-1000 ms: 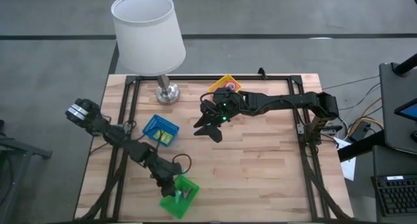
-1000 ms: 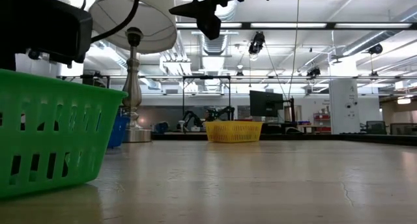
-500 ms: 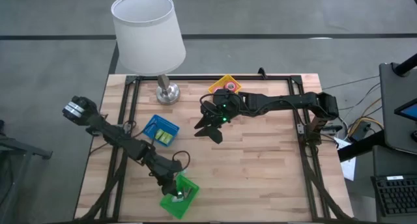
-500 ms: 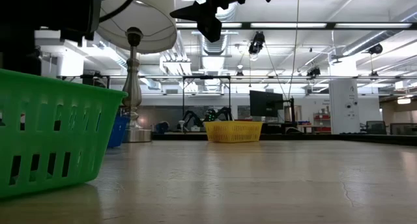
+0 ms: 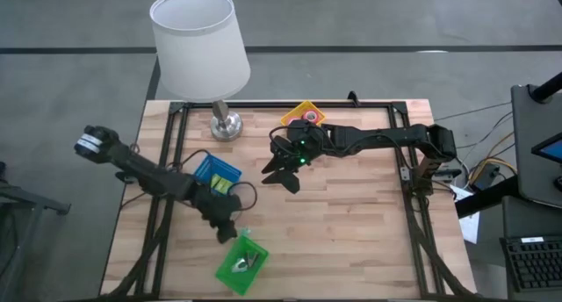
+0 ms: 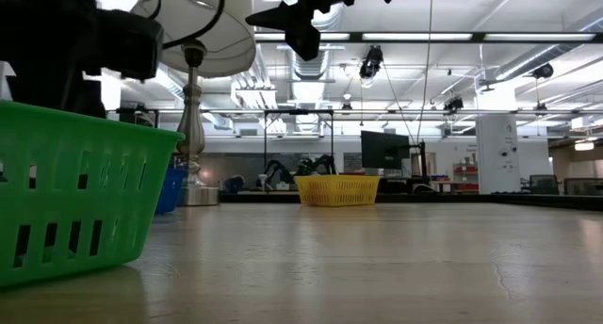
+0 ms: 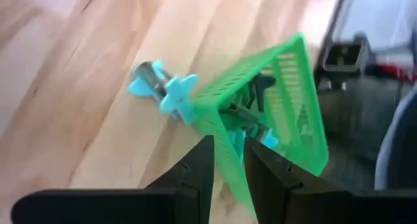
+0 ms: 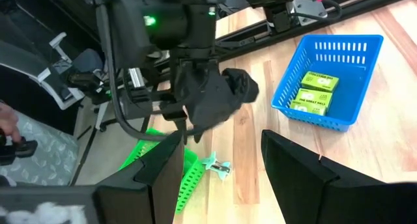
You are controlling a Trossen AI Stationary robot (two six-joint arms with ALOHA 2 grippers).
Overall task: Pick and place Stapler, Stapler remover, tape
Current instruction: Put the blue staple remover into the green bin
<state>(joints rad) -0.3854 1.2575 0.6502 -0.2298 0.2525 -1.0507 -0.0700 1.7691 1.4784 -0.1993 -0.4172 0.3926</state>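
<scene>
The light blue staple remover (image 7: 163,90) lies flat on the wooden table (image 5: 351,223). It touches the outside wall of the green basket (image 7: 287,100). Something dark lies inside that basket, but I cannot tell what it is. My left fingers (image 7: 208,152) hang beside the far corner of the green basket, close to the staple remover. They are open only a little and hold nothing. Beside them is the blue basket (image 5: 209,168) with lime-green boxes (image 8: 313,90) in it. The boxes have writing on them, but it is too small to read. My right fingers (image 5: 281,172) hang over the middle of the table, about half open and empty. Behind them, the pink and red tape (image 5: 309,116) sits in the yellow basket (image 5: 297,111), near the lamp (image 5: 198,40).
</scene>
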